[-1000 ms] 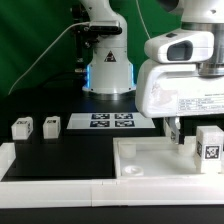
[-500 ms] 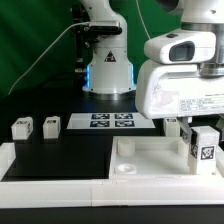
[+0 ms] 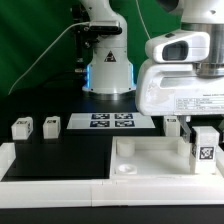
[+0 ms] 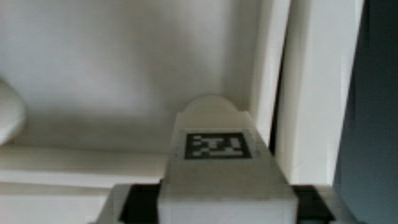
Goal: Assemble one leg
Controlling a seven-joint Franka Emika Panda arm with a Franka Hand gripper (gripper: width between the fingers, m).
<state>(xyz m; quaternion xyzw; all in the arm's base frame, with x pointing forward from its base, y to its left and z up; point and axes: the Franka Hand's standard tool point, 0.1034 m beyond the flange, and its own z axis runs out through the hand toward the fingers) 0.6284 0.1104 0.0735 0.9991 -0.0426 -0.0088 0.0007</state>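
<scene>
At 3 o'clock in the exterior view, the pincer point(image 3: 203, 128) grips a leg point(image 3: 204, 146) above the white square part point(image 3: 150, 160).

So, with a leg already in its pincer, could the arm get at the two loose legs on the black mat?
Probably not yet. The pincer is shut on a leg over the large white square part. The two loose legs stand unobstructed, so access looks free once it lets go.

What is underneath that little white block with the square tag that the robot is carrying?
Beneath the leg lies the large flat white part, with a round socket at its near corner. The gripper holds the leg; whether its bottom touches the part is hidden.
</scene>
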